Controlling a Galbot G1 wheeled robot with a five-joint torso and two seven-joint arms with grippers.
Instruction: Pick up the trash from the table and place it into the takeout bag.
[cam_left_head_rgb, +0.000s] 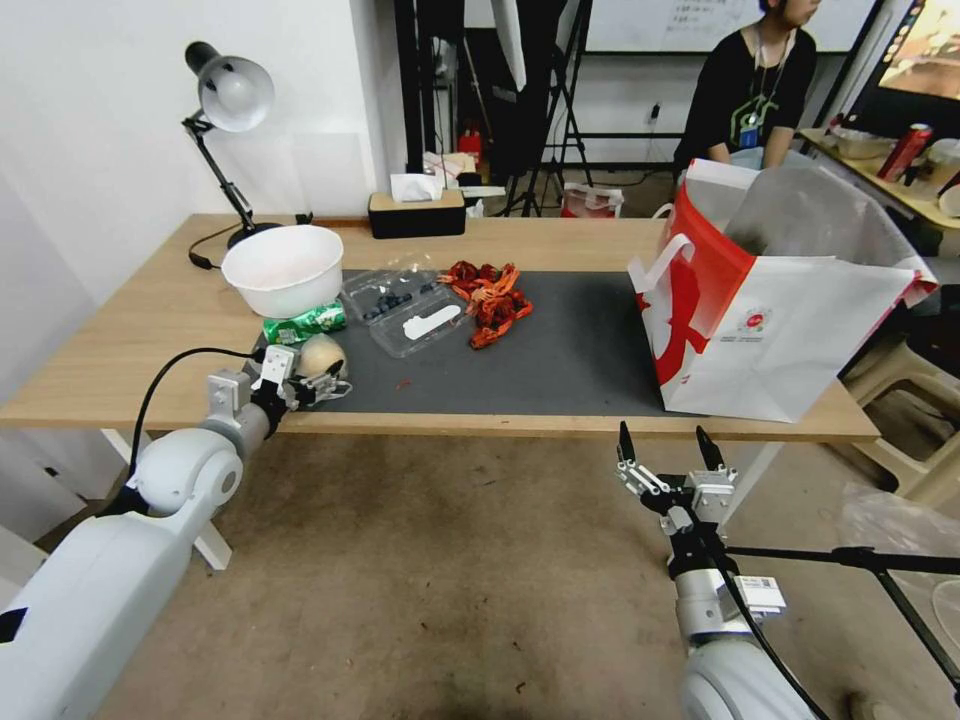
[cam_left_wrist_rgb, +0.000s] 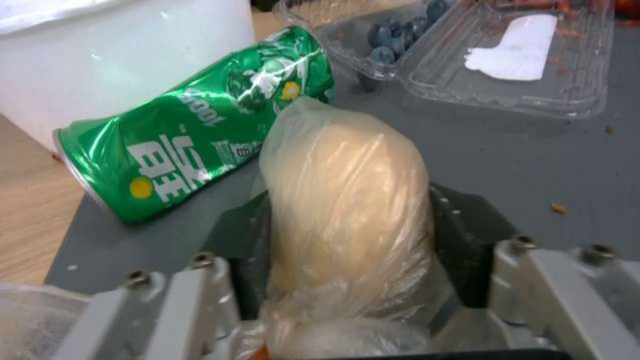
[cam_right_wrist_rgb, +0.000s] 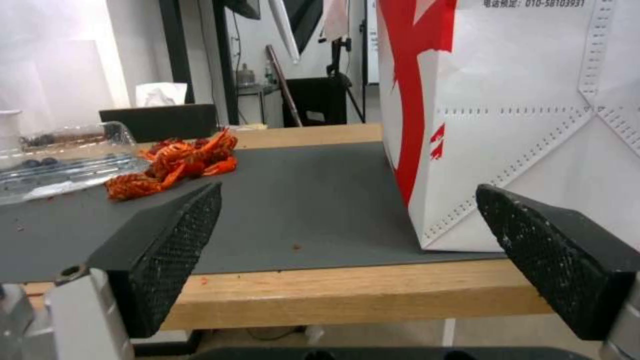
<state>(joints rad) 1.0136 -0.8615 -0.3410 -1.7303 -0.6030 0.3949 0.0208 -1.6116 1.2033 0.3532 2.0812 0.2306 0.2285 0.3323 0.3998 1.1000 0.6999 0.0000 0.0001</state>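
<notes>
The left end effector (cam_left_wrist_rgb: 347, 280) is clenched on the bun (cam_left_wrist_rgb: 347, 200) at the tabletop's (cam_left_head_rgb: 120, 350) near edge; the can (cam_left_wrist_rgb: 200, 150) lies just beside it. The slack wrap could slip. The right end effector (cam_left_head_rgb: 668, 450) hangs released below the edge, near the bag (cam_left_head_rgb: 790, 340); between them the mat (cam_left_head_rgb: 570, 350) lies open.

The bun's (cam_left_wrist_rgb: 347, 200) lower end is hidden between the left gripper's jaws. The bowl (cam_left_wrist_rgb: 127, 55) and clamshell (cam_left_wrist_rgb: 507, 65) run off the wrist view; the bag's (cam_left_head_rgb: 790, 330) contents lie hidden behind its walls.
</notes>
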